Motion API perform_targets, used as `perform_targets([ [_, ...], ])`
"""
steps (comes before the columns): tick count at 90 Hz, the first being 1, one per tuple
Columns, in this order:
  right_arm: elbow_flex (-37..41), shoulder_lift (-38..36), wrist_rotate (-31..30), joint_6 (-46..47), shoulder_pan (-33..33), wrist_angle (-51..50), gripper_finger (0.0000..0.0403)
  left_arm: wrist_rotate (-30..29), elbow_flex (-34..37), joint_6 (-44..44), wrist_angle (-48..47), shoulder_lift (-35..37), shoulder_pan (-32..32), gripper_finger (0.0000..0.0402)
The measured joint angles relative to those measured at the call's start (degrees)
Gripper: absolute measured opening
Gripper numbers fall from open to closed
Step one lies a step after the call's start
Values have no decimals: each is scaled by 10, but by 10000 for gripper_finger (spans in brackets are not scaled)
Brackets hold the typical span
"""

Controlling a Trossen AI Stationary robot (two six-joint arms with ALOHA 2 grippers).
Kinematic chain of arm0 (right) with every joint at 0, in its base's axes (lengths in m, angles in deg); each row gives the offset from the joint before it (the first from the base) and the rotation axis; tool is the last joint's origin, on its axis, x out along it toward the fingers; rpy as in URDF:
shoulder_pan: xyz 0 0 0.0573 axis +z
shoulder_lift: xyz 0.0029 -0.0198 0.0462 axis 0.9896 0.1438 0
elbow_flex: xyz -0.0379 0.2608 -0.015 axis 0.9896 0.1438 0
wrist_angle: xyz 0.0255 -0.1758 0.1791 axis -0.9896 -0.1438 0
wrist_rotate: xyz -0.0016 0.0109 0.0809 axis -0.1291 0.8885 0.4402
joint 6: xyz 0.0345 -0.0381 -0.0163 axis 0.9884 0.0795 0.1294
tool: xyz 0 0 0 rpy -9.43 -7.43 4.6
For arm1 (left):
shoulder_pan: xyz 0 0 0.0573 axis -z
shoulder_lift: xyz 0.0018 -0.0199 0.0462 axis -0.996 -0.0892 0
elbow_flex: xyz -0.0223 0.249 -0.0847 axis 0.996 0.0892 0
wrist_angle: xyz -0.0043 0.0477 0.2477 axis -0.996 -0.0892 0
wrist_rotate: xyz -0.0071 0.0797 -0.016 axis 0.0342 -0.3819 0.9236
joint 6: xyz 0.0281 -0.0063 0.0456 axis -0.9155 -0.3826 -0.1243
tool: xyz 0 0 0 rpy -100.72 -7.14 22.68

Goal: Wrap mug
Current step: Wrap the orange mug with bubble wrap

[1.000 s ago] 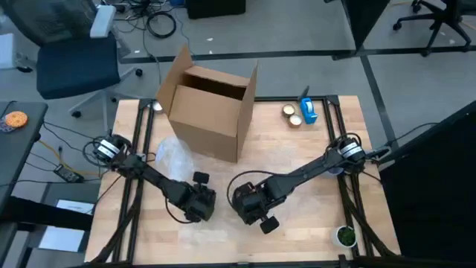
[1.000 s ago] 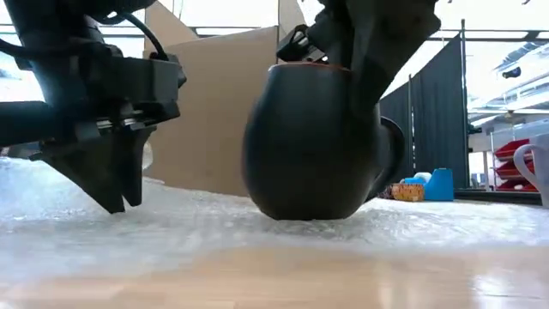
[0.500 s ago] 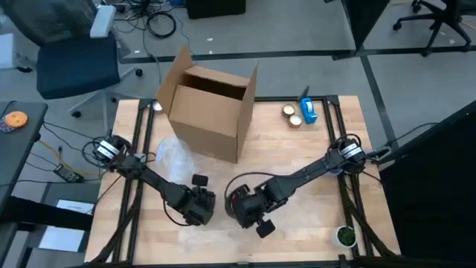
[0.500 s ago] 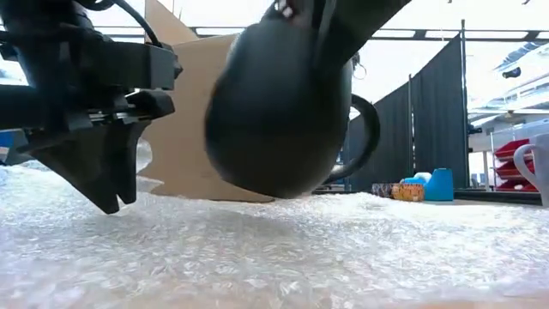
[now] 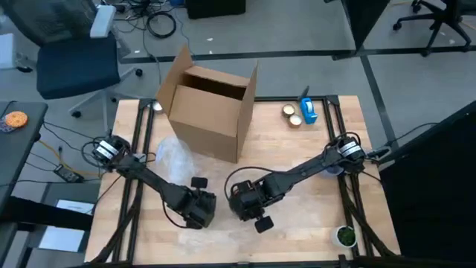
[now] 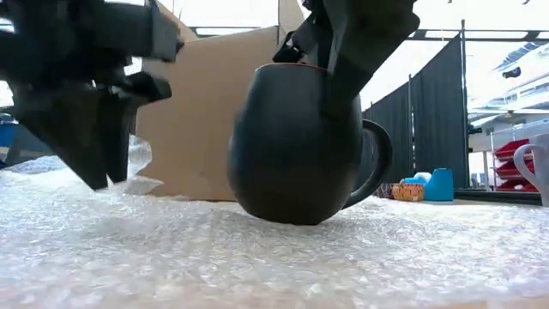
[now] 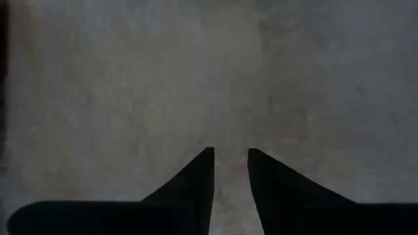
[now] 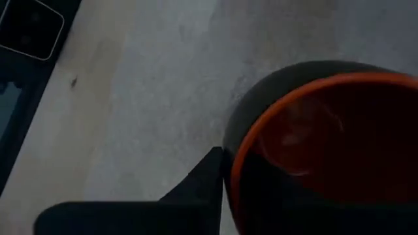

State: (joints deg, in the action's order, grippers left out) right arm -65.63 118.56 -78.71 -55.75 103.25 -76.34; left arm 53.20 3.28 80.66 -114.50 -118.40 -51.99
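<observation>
A dark round mug (image 6: 292, 146) with an orange inside (image 8: 313, 130) stands upright on a sheet of bubble wrap (image 6: 257, 257) near the table's front middle, its handle (image 6: 379, 163) toward the right of the low view. My right gripper (image 5: 244, 201) comes down on the mug's rim and is shut on it. My left gripper (image 5: 199, 211) hangs just left of the mug, fingers pointing down over the wrap (image 7: 196, 65). A narrow gap separates its fingertips (image 7: 230, 156), with nothing between them. My right gripper holds the mug by its rim (image 8: 236, 163) on the handle side, coming from above and pointing down. One finger (image 6: 343, 77) lies against the outer wall; the other is hidden inside the mug. The mug stays upright, its bottom (image 6: 292, 219) at the wrap's surface.
An open cardboard box (image 5: 208, 104) stands at the far left centre, with a crumpled clear sheet (image 5: 175, 152) in front of it. Tape rolls (image 5: 291, 115) and a blue object (image 5: 308, 112) lie at the far right. A small green thing (image 5: 344, 236) sits at the near right corner.
My right gripper lifted the mug off the wrap, tilted it and swung it toward the table's left, then brought it down upright onto the wrap a little left of where it stood. My left gripper has risen slightly.
</observation>
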Motion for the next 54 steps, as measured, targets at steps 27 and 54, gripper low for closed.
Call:
perform_targets([
  [27,-2,0,0,34,-3,15,63,-18,-79,-28,-20,0,23,78],
  [54,-59,0,-8,30,-1,3,102,-48,-102,-48,-23,1,33,78],
])
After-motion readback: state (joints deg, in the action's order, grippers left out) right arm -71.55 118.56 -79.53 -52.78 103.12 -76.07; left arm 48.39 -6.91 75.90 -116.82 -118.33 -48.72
